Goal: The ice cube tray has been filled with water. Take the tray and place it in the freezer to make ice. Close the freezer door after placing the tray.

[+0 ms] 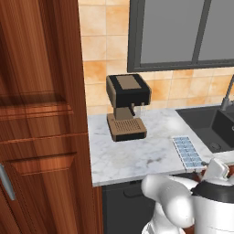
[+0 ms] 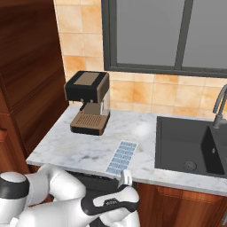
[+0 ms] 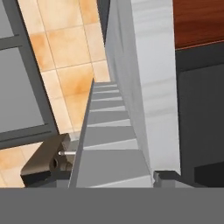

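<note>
The ice cube tray point(image 1: 187, 151) point(image 2: 122, 157) lies flat on the marble counter point(image 1: 128, 155) close to its front edge, just left of the sink. Water shows as pale blue in its cells point(image 1: 185, 146). My gripper point(image 1: 204, 166) point(image 2: 124, 174) reaches in low from the counter's front and sits at the tray's near end. In the hand view the tray point(image 3: 109, 144) runs away from the gripper point(image 3: 111, 180) lengthwise, seen on edge, and its near end takes up the whole gap between the fingertips point(image 3: 166, 177), which rest against its sides. The freezer and the freezer door are out of view.
A brown and black coffee machine point(image 1: 127, 105) point(image 2: 88, 102) stands at the back of the counter. The dark sink point(image 1: 215, 128) point(image 2: 190, 146) with its faucet point(image 2: 219, 106) lies to the right. A tall wooden cabinet point(image 1: 41, 114) walls off the left side.
</note>
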{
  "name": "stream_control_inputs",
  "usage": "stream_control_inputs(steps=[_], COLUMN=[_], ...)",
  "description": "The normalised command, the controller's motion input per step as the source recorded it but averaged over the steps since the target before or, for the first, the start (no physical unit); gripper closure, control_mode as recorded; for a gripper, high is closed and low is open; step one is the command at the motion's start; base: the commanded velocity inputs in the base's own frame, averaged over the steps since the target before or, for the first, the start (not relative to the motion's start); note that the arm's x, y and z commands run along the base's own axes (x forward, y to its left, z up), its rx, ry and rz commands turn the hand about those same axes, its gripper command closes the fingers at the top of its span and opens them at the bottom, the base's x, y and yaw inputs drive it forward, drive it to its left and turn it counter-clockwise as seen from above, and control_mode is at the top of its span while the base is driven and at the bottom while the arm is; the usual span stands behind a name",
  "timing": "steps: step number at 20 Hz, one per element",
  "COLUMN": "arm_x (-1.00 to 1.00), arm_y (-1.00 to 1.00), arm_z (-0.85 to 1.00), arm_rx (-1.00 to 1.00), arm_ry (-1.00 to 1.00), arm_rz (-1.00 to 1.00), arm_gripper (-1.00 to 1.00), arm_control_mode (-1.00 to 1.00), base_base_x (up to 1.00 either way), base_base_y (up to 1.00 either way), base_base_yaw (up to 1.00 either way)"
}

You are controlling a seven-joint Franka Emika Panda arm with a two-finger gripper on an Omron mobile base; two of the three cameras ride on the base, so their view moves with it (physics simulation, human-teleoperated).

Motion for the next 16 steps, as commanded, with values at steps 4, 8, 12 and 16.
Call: stream_control_inputs(steps=[4, 8, 12, 16], arm_x=[-0.27, -0.36, -0.2, -0.01], arm_y=[0.0, 0.0, 0.06, 0.23], arm_z=[0.29, 0.6, 0.65, 0.66], arm_rx=[0.0, -0.04, -0.11, -0.14], arm_ry=[-0.02, -0.17, -0.15, -0.01], arm_rz=[0.0, 0.0, 0.0, 0.01], arm_gripper=[1.0, 1.0, 1.0, 1.0], arm_control_mode=[-1.0, -1.0, -1.0, -1.0], base_base_x=[0.0, 0.0, 0.0, 0.0], base_base_y=[0.0, 0.0, 0.0, 0.0], base_base_yaw=[0.0, 0.0, 0.0, 0.0])
